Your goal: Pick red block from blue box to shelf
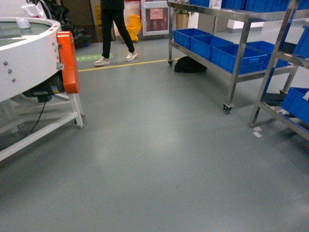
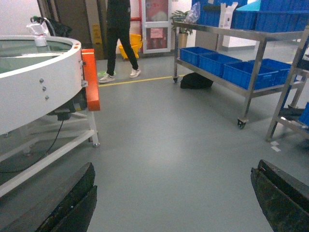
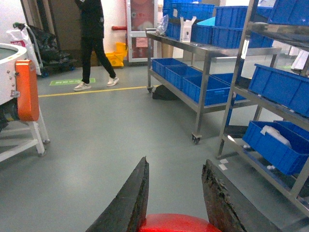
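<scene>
My right gripper (image 3: 174, 203) has its fingers closed down on the red block (image 3: 174, 223), which shows only as a red sliver at the bottom edge of the right wrist view, so I can't judge how deep the hold is. The left gripper (image 2: 174, 203) hangs spread wide and empty. The shelf (image 3: 270, 92) stands to my right, its tiers crowded with crates (image 3: 285, 89). I'd worry about a shallow pinch slipping while the base rolls, or clipping an upright on approach.
</scene>
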Controlling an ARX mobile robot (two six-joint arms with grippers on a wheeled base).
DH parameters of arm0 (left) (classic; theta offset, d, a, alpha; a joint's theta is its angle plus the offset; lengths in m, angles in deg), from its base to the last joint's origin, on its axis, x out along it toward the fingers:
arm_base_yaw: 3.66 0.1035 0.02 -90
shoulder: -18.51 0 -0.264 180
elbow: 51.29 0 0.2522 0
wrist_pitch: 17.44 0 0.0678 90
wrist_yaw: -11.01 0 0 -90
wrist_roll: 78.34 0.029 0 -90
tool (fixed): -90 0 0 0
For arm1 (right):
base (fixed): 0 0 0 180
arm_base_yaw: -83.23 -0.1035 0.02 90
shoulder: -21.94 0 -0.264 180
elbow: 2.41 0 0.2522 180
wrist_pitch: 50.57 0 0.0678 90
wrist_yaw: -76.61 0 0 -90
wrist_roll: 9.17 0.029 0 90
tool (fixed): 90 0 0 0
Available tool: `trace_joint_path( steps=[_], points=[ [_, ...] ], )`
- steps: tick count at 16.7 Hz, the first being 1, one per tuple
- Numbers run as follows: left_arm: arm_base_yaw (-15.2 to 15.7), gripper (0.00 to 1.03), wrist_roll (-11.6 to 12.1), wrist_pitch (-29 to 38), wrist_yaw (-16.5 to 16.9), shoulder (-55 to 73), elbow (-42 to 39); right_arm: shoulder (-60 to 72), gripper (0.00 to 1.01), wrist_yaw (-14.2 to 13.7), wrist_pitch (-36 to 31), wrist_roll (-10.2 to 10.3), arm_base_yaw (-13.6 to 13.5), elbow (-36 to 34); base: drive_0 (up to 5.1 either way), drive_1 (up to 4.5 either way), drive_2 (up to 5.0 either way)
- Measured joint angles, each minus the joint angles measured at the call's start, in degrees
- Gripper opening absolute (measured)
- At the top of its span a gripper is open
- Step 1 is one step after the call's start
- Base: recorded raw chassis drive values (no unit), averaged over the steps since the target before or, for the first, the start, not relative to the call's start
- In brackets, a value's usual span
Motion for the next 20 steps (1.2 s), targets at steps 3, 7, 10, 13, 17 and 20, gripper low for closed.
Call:
trace_joint_path(
  steps=[3,7,10,13,17,20],
  points=[
    [0.02,0.98,-0.02,-0.31,-0.02,0.0,0.0,0.0,0.27,0.02,-0.15,0.0,0.0,0.0,-1.5,-1.47,-1.5],
    [0.02,0.98,0.0,-0.04,0.02,0.0,0.0,0.24,0.27,0.02,-0.11,0.0,0.0,0.0,-1.5,-1.47,-1.5],
    [0.02,0.98,0.0,-0.2,0.02,0.0,0.0,0.07,0.27,0.0,-0.13,0.0,-0.04,0.0,-1.5,-1.47,-1.5],
    [0.07,0.98,-0.02,-0.22,-0.17,0.0,0.0,0.11,0.27,0.17,-0.2,0.0,-0.11,0.0,-1.5,-1.47,-1.5],
    [0.07,0.98,-0.02,-0.28,-0.04,0.0,0.0,0.15,0.27,0.15,-0.09,0.0,-0.11,0.0,-1.5,-1.47,-1.5],
    [0.07,0.98,-0.02,-0.2,-0.02,0.0,0.0,0.24,0.27,0.17,-0.11,0.0,-0.11,0.0,-1.5,-1.47,-1.5]
  ],
)
